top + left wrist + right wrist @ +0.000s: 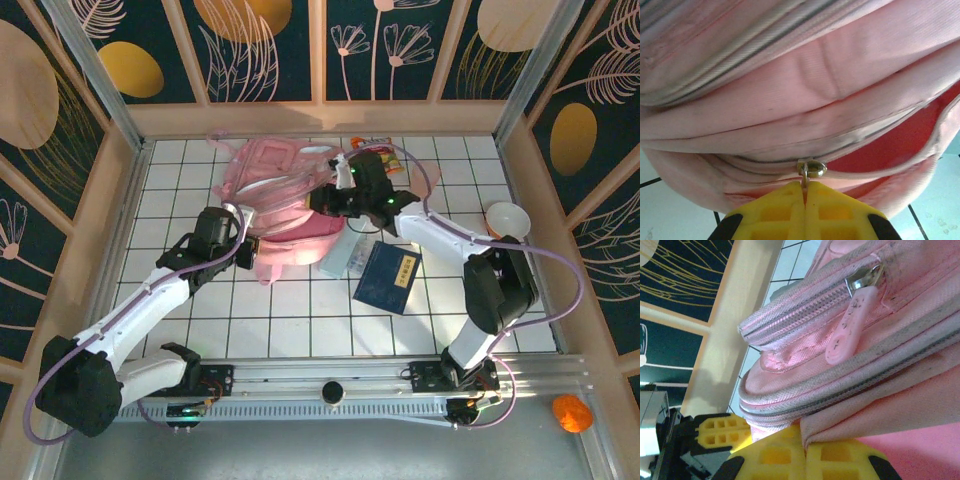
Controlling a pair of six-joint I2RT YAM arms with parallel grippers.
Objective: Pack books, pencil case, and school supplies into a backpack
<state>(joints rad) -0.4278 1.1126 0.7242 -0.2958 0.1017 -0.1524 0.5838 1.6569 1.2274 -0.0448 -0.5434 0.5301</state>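
**Both grippers on the backpack; nothing packed yet**

A pink backpack lies on a white tiled table. The left gripper is pinched tight on a metal zip pull at the backpack's near edge. Beside the pull the seam gapes, showing red lining. The right gripper is clamped on a fold of pink fabric at the backpack's right side, apparently bracing it. The navy book and the pale blue-green pencil case lie just beside the backpack, at its near right. The step in hand looks like opening the backpack. Next, the pull probably needs drawing along its track while the fabric is held taut.
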